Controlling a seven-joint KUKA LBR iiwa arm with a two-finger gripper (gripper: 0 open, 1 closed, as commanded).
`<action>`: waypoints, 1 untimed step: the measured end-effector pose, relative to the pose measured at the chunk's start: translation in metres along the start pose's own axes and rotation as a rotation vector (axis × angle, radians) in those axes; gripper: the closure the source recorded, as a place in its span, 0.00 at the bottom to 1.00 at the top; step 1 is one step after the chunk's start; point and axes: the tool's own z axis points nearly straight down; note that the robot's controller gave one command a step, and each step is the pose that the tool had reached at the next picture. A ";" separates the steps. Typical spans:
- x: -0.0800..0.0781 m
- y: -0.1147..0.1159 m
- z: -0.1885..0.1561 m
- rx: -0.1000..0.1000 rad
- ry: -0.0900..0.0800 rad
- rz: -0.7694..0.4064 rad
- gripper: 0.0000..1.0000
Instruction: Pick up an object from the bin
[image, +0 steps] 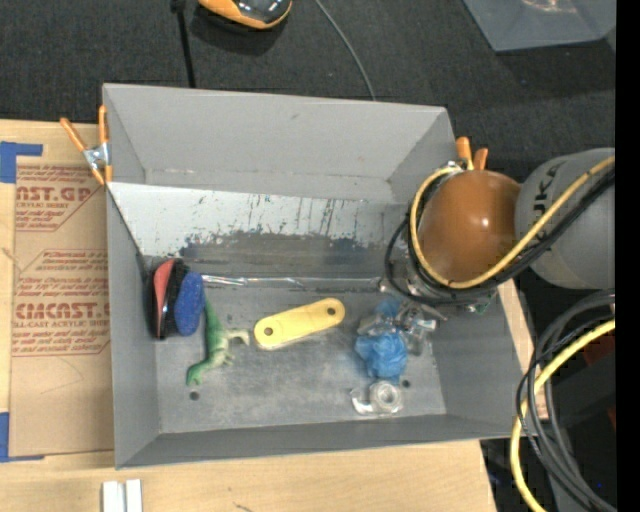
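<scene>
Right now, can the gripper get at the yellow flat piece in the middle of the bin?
Probably yes. The yellow piece lies flat and uncovered, apart from its neighbours. The gripper hangs to its right in the view, above the blue crumpled thing.

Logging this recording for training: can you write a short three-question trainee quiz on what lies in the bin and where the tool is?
1. True or false: the yellow handle lies against the left wall of the bin.
2. Which thing is nearest the tool? A) green toy dinosaur B) blue lump C) yellow handle
3. Fill in: in this view, the green toy dinosaur lies to the ___ of the yellow handle.
Key: 1 false; 2 B; 3 left.
</scene>
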 end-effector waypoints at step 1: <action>0.000 0.001 -0.003 -0.002 0.000 0.001 1.00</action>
